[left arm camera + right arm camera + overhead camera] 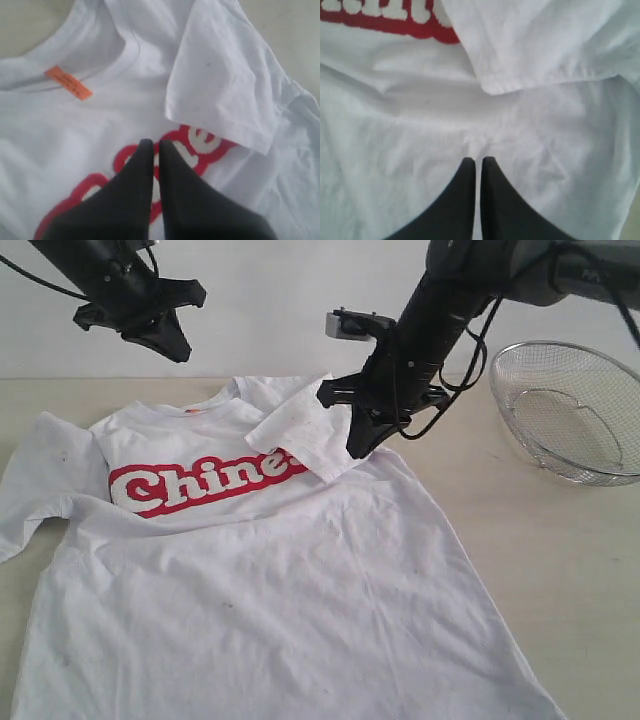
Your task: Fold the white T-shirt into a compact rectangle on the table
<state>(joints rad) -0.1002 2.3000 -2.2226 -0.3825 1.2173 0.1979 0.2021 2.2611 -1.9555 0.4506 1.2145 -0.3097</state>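
The right claw [477,161] has its two black fingers pressed together with nothing between them. It hangs low over plain white cloth of the shirt [300,590], and its tips do not touch the fabric. Just beside the tips lies the corner of a sleeve [305,435] that is folded inward over the chest. The folded sleeve covers the end of the red band [200,485], where the white-outlined letters "Chine" stay readable. The left claw [175,348] is likewise closed on nothing. It is held well up in the air over the collar end of the shirt; in its wrist view it points down at the red lettering. Near it, an orange tag [68,82] sits inside the collar [107,62]. The shirt lies front up and spread across the desk [560,560]. Its other sleeve [35,485] is stretched out flat on the left of the exterior view, and its lower part runs out of that view. On the right of that view, apart from the shirt, a silver wire-mesh basket [565,410] rests on the desk. Its bowl shows only its own mesh and ring base.
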